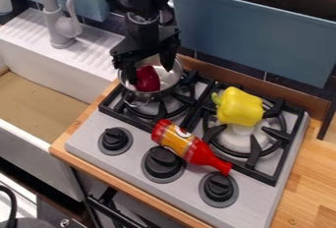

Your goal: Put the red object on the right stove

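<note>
At the far left, a pale grey tap (62,28) stands over a white sink (52,57) with a ribbed ledge. Next comes the silver stove top, where a shiny metal pot (146,96) sits on the left black grate (128,118). Inside that pot is the rounded, glossy red object (150,79), and the black two-finger gripper (151,74) hangs down over it with its fingers spread. One finger comes down just beside the object's left side in the view; the other stands well clear of its right side, towards the pot's far rim. So the object lies low between them but nearer the left one, and whether that finger touches it I cannot tell. Closing evenly calls for a small shift towards that left side first, I'd judge, minding the pot wall. Further right, a red and yellow plastic bottle (187,146) lies slantwise along the front, its neck pointing at the rightmost black knob (218,186). Beyond it, a yellow bell pepper (239,108) rests on the back of the right grate (253,156), the goal, so the drop should favour the nearer part. The wooden worktop (315,173) ends the row.
</note>
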